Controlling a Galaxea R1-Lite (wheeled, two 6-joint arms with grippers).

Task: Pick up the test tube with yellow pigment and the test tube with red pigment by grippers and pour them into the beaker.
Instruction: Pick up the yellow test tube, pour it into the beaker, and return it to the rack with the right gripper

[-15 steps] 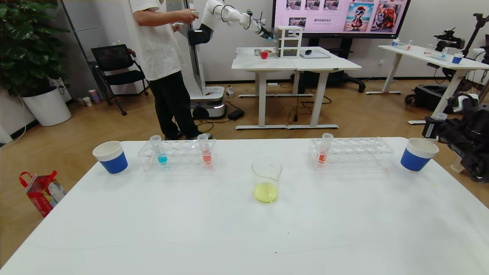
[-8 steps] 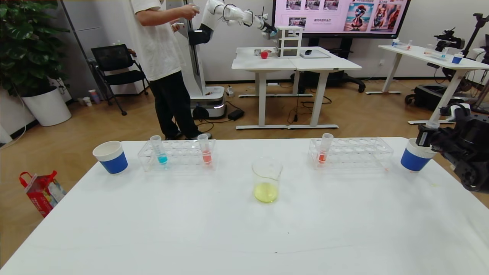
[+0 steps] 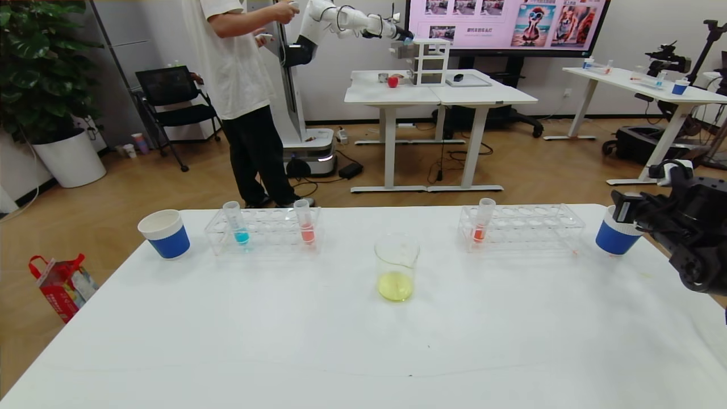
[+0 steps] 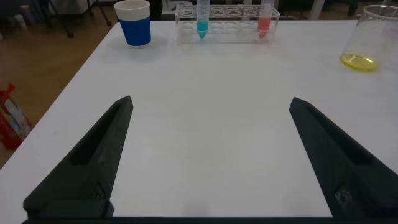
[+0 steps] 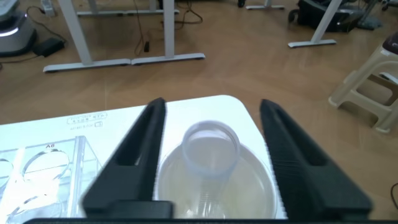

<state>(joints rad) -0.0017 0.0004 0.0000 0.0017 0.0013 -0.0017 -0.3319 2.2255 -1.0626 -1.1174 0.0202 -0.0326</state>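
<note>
A wood-plank floor (image 3: 528, 165) is stretching across an office lab, where a large wall screen (image 3: 505, 23) is glowing with cartoon-style pictures. White height-adjustable desks (image 3: 440, 94) are standing beneath it, with another desk (image 3: 636, 85) running along the right side. A person in a white T-shirt and black trousers (image 3: 241, 96) is standing beside a white mobile robot (image 3: 309, 85). A leafy plant in a white pot (image 3: 48, 91) is filling the left corner near a black chair (image 3: 170, 105). A red bag (image 3: 62, 284) is sitting on the floor.
</note>
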